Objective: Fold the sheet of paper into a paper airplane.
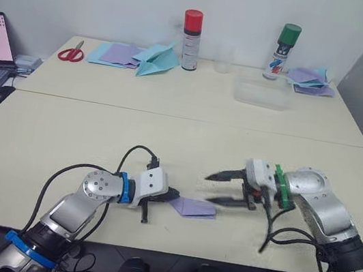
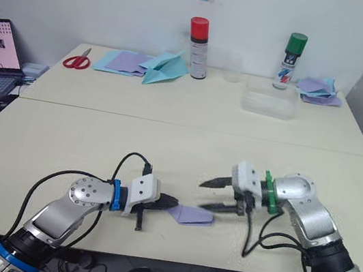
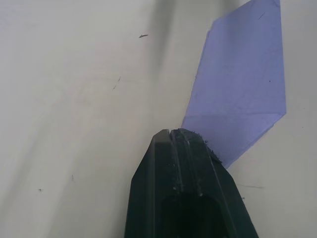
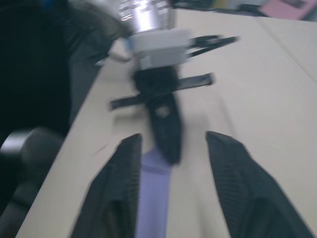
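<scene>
Left gripper (image 1: 170, 197) is clamped tight on the near-left corner of the folded lavender sheet of paper (image 1: 193, 208), which lies flat near the table's (image 1: 64, 138) front edge. Right gripper (image 1: 220, 189) hovers just beside the paper's right end, its 2 fingers spread apart, gripping nothing.

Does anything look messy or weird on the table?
Nothing really odd. The purple paper lies flat near the table's front edge, part-folded, with the left pincer closed on its corner and the right pincer open beside it. The loose papers at the back right are piled a bit crooked.
</scene>
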Motion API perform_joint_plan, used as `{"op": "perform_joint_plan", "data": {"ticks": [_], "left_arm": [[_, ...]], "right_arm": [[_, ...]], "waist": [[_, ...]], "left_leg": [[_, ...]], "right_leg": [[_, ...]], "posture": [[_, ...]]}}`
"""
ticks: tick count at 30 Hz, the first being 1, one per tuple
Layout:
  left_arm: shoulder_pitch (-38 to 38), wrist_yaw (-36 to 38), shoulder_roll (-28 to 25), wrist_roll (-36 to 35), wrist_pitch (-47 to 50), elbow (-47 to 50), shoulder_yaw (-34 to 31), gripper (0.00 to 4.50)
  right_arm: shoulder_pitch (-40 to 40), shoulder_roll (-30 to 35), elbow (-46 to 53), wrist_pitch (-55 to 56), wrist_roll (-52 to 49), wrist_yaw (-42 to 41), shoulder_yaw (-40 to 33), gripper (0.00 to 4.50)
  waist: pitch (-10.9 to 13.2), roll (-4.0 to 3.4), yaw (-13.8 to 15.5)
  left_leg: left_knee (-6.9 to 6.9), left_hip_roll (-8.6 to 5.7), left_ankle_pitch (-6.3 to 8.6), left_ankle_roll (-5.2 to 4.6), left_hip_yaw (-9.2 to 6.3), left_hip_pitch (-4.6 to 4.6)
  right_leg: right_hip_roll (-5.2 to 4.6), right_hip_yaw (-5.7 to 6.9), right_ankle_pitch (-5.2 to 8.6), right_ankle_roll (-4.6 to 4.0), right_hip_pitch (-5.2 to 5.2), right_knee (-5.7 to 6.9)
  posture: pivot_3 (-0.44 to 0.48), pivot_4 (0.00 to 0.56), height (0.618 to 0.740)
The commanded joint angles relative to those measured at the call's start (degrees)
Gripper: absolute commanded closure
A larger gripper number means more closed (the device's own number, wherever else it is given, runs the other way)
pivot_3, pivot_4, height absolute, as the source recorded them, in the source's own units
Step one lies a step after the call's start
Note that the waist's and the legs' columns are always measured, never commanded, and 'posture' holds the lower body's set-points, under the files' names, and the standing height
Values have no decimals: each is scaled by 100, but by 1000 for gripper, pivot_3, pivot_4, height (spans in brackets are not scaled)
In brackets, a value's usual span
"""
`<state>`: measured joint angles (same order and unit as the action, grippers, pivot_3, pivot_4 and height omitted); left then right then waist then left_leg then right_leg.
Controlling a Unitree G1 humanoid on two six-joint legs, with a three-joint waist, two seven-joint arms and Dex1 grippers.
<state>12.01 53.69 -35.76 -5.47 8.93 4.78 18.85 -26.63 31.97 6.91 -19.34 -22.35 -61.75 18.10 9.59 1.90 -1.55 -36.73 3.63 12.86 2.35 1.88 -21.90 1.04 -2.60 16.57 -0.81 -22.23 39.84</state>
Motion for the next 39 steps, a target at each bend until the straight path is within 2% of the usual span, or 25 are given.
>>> {"op": "perform_joint_plan", "data": {"ticks": [1, 3, 9, 16, 24, 28, 31, 34, 39], "left_arm": [[-137, -30, -15, 379, 128, -437, 246, 4500], [-122, -14, -22, 388, 118, -443, 255, 4500], [-92, -7, -42, 386, 132, -457, 250, 4500], [-129, -28, -67, 377, 127, -473, 248, 4500], [-109, -75, -14, 373, 132, -501, 262, 4500], [-111, -70, -10, 372, 115, -511, 251, 4500], [-112, -53, -19, 364, 103, -516, 233, 4500], [-101, -35, -17, 356, 119, -496, 233, 4500], [-104, -2, -42, 352, 144, -426, 238, 4500]], "right_arm": [[188, -289, -19, -508, 416, 698, 212, 3904], [344, -377, -170, -470, 735, 869, 388, 4425], [769, -60, -448, -42, 1434, 797, 677, 4425], [1172, 582, -461, 196, 1558, 596, 436, 4425], [1664, 1084, -233, 664, 1360, 451, -156, 4425], [1500, 741, 53, 954, 515, 328, -841, 4425], [1251, 444, 312, 709, 84, 314, -1026, 4425], [1110, 91, 460, 351, 44, 490, -832, 4425], [1127, -198, 139, 279, 857, 700, -45, 4425]], "waist": [[0, -2, 19], [0, -3, 21], [-16, -20, 10], [-59, -14, 16], [-86, -6, 22], [-82, -5, 13], [-76, -12, -18], [-77, -10, -20], [-77, -10, -9]], "left_leg": [[1, -3, 0, 0, 0, -4], [3, -6, 0, 0, 1, -12], [13, -6, 0, -1, 8, -21], [26, -13, 1, -1, 7, -15], [56, -14, 1, -1, 7, 4], [58, -15, 1, -1, 9, 0], [61, -13, 0, -1, 9, -4], [71, -8, 0, -1, 6, -3], [88, -8, 1, -1, 3, -9]], "right_leg": [[-3, 2, 2, 3, -1, -3], [-5, 4, 1, 10, -1, -17], [-6, 0, -21, 46, 5, -75], [-11, 1, -21, 47, 6, -91], [-12, 1, -16, 40, 4, -105], [-13, -1, -16, 41, 6, -109], [-11, -3, -18, 43, 14, -101], [-6, 1, -19, 46, 8, -98], [-5, 10, -15, 58, 1, -97]], "posture": [[0, 150, 740], [0, 150, 740], [0, 150, 740], [0, 150, 740], [0, 150, 740], [0, 150, 740], [0, 150, 740], [0, 150, 740], [0, 150, 740]]}}
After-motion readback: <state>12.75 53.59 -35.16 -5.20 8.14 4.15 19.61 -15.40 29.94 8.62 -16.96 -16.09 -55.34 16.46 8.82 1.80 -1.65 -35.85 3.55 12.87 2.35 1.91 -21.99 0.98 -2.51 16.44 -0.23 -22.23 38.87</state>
